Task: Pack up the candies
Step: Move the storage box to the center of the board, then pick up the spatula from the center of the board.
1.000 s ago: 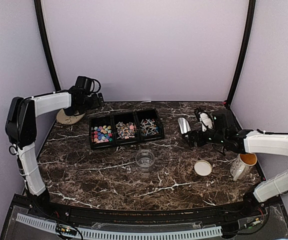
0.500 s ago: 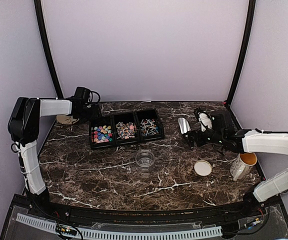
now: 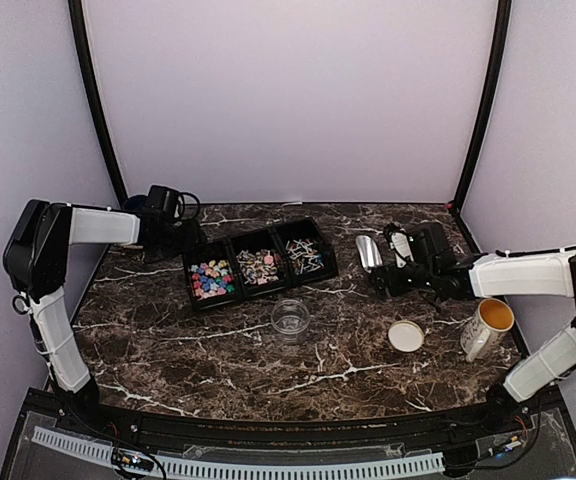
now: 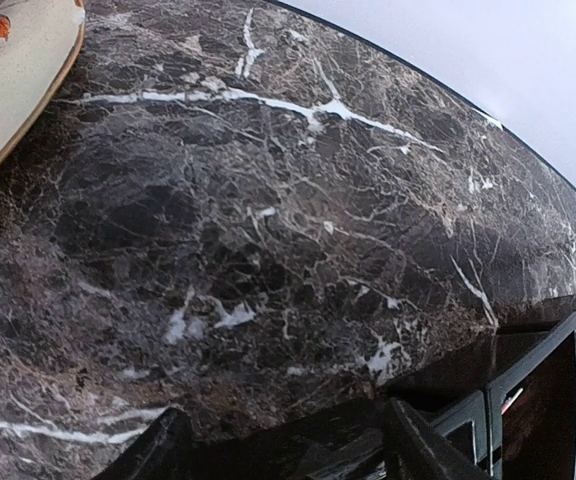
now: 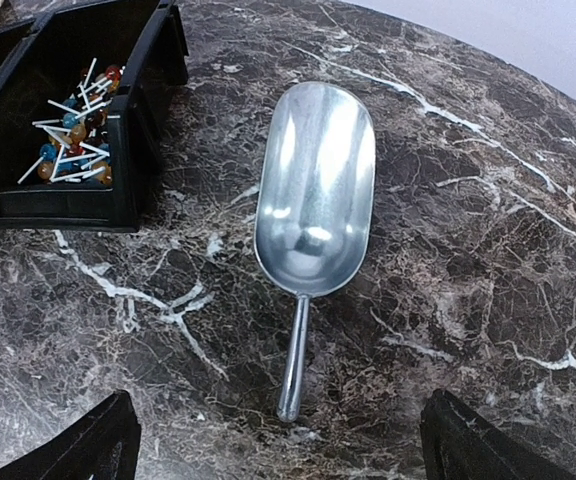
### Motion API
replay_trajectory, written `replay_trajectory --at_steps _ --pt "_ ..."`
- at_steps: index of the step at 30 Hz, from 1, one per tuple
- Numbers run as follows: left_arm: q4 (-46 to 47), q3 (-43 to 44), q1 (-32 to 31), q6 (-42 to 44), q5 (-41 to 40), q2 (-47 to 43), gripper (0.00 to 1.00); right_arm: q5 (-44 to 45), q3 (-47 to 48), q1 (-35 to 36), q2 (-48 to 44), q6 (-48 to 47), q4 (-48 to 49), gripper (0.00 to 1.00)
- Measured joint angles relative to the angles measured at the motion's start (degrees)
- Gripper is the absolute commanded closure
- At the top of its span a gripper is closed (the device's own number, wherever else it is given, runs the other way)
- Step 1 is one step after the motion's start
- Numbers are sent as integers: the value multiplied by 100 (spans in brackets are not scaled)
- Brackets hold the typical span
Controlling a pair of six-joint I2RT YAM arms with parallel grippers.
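Even soft light, sharp focus, wrist views slightly bowed.

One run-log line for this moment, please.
left gripper part open at tray corner | scoop empty on table | right gripper open at its handle | candies in tray

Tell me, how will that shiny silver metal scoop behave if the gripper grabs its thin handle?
The silver metal scoop looks rigid, so it likely won't flex. Its thin round handle seems smooth and may slip or twist in a grip. The wide bowl probably makes it front-heavy, tipping downward.

right end effector (image 5: 283,440) | scoop (image 5: 314,190) ahead | black bins (image 5: 68,130) left | marble (image 5: 488,250) bare right
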Motion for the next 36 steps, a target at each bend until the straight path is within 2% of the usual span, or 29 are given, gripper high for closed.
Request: replay_trajectory --at_steps 7,10,14,18,24,26,33,36 --pt "-109 -291 -437 -118 -162 -286 29 160 195 0 317 -39 -210 2" --pt "-186 -393 -538 -151 -232 -404 24 232 304 0 503 -48 -264 4" --pt "-356 -417 -575 -177 -273 -538 11 341 527 0 839 -66 -396 9" --pt "-697 -343 -575 -144 -295 -774 5 378 713 0 1196 -81 -498 14" --pt "-1134 -107 -575 17 -444 -1484 2 326 780 0 1510 -81 -575 20" --pt "-1239 -105 -575 44 -544 -1818 1 295 789 -2 1567 -83 -570 25" --pt "-1381 -129 -575 238 -833 -2608 1 39 909 -76 1864 -48 -461 34" --pt "-1379 -212 -575 439 -839 -2734 1 -37 918 -98 1908 -39 -374 43"
